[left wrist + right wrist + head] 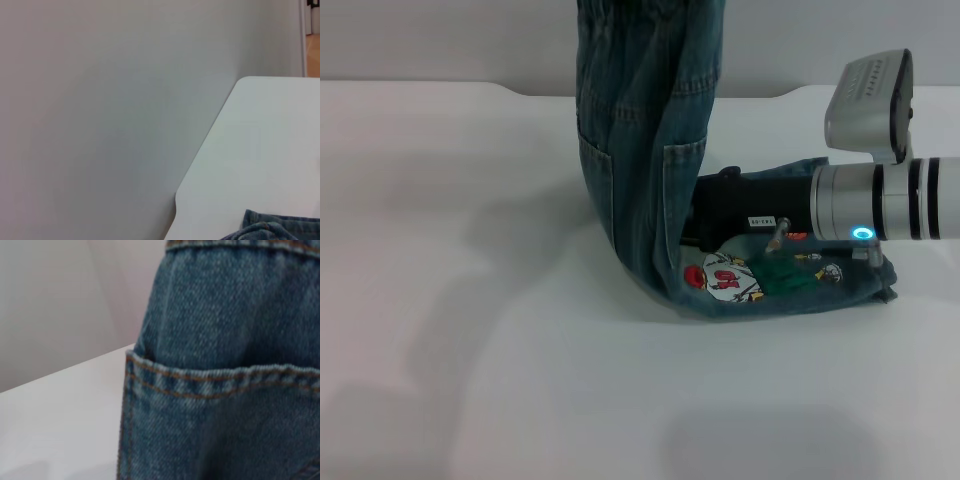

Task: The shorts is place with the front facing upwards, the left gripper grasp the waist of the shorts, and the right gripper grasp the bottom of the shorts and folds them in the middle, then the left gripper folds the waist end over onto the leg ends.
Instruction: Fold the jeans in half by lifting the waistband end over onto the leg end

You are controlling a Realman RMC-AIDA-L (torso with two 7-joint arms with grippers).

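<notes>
Shorts (645,140): the waist end is lifted high, out of the head view's top edge; the leg ends (790,290) lie flat on the white table (470,380), so the cloth forms an upright L with its bend at the table.
Print: a cartoon figure (725,275) is seen on the flat part, beside the bend of the shorts.
Pocket: a stitched back pocket (220,415) fills the right wrist view, close to that camera.
Right gripper (705,215): it is laid low over the flat leg part, reaching toward the hanging cloth; whether its fingers are spread or closed cannot be told, since they are hidden behind the denim.
Left gripper: it is not seen in any view; the raised waist is judged to be held by it above the shorts, though the grasp itself is not shown.
Step in hand: the waist end is judged to be carried over onto the leg ends.
Doing it well: the waist should be drawn across above the flat legs and lowered evenly, so the fold line stays straight.
Risk: the right arm lies where the waist would land, so it should be cleared first.
</notes>
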